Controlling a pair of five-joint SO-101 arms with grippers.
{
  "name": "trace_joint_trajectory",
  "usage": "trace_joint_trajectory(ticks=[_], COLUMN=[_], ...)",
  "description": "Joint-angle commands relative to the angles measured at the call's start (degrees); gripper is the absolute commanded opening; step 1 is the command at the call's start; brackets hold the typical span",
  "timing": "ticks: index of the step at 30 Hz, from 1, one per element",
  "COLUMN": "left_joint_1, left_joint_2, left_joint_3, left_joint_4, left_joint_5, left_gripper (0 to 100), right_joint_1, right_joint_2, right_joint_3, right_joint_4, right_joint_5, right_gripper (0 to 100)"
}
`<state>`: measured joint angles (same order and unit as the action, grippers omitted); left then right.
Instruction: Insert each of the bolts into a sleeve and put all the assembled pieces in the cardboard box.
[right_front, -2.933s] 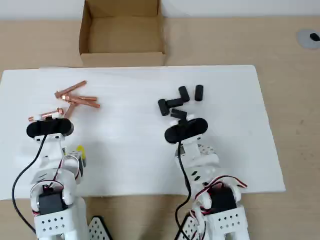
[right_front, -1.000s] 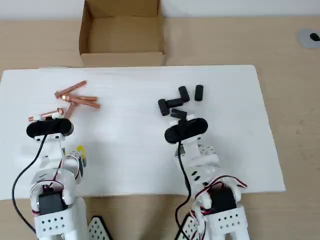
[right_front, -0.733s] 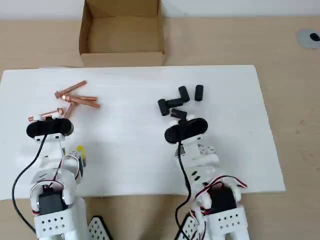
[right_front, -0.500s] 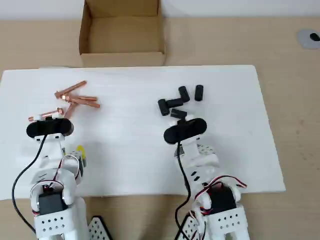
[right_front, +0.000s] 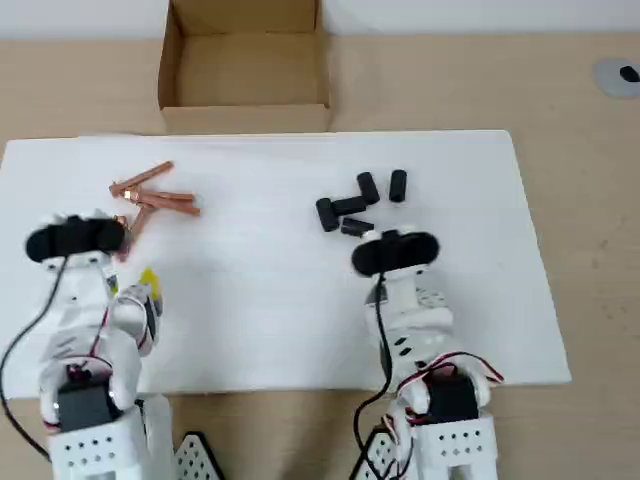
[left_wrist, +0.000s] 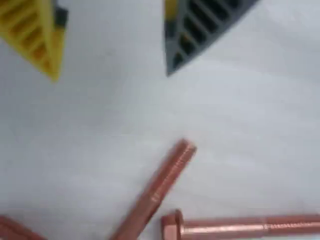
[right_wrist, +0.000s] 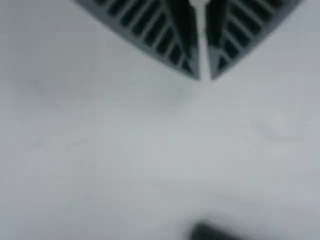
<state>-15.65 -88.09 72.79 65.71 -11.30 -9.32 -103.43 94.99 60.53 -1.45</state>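
Several copper bolts (right_front: 150, 195) lie in a loose heap on the left of the white mat (right_front: 260, 300). Several black sleeves (right_front: 355, 205) lie scattered at the mat's middle. The cardboard box (right_front: 245, 118) stands past the mat's far edge. In the left wrist view my left gripper (left_wrist: 111, 74) is open just above the mat, and the threaded end of one bolt (left_wrist: 160, 187) and a second bolt (left_wrist: 240, 227) lie a short way past its tips. My right gripper (right_wrist: 202, 77) is shut over bare mat, with a dark sleeve (right_wrist: 215, 232) a little beyond it.
The left arm (right_front: 90, 330) stands at the mat's near left, the right arm (right_front: 410, 300) at its near middle. Bare mat stretches between the two heaps. A small dark fitting (right_front: 620, 75) sits on the wooden table at far right.
The left arm's head has swung left and slightly forward, now covering the nearest bolt. The right arm's head has swung right and a little forward, toward the sleeves.
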Motion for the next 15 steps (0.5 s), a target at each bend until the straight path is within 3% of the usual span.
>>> trace_joint_trajectory(ticks=[1, 8, 15], left_joint_1=[0.88, 0.88, 4.75], left_joint_2=[15.96, 41.98, 54.46], left_joint_3=[-16.35, -34.46, -36.04], left_joint_4=[2.20, 7.38, 8.26], left_joint_5=[2.11, 5.63, 10.64], left_gripper=[15, 15, 15], right_joint_1=[1.63, 1.98, 1.80], right_joint_2=[-5.67, -3.12, 17.80], right_joint_3=[-6.11, -10.77, -23.78], right_joint_4=[-0.62, 2.20, 3.08], right_joint_5=[-0.35, 6.59, 7.74], right_gripper=[1.2, 1.0, 1.0])
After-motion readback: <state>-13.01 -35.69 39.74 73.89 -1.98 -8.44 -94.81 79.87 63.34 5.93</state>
